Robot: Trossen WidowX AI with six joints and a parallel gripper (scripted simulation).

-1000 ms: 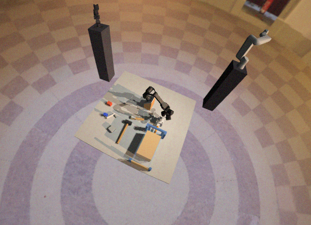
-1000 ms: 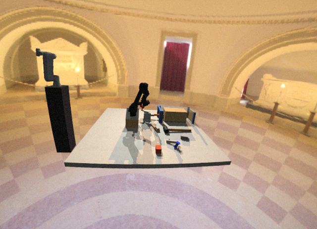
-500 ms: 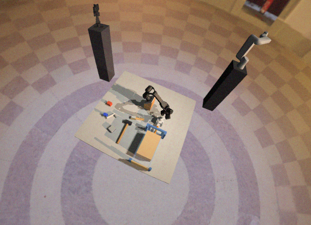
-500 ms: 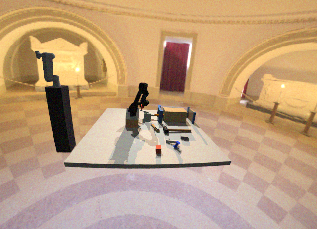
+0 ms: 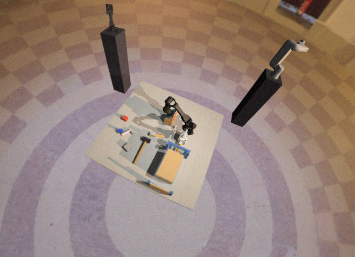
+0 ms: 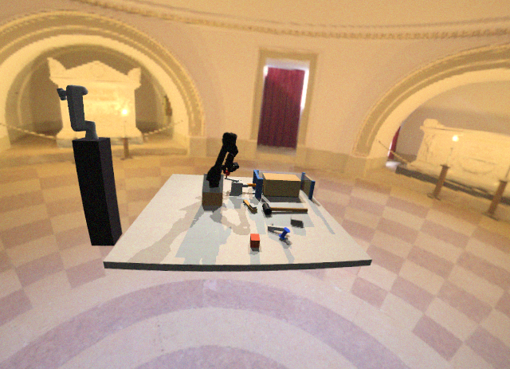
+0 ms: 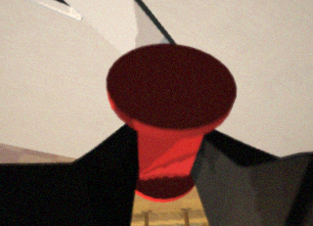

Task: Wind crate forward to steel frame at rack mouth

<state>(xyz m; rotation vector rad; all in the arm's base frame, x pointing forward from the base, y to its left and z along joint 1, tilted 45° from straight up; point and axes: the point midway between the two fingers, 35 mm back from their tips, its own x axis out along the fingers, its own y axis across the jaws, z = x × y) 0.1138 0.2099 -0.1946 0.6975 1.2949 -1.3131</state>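
The crate sits flat inside the clear-panelled cubby. Its front is close behind the blue frame; whether they touch cannot be told. An orange strap runs from the frame's mouth to the grey winch. My gripper is shut on the red knob of the winch handle, beside and above the winch. The thin handle arm reaches from the knob to the winch top; how deep its key sits is hidden.
A black-headed hammer, a smaller hammer, a blue-ended tool, a grey block and a red block lie on the bench.
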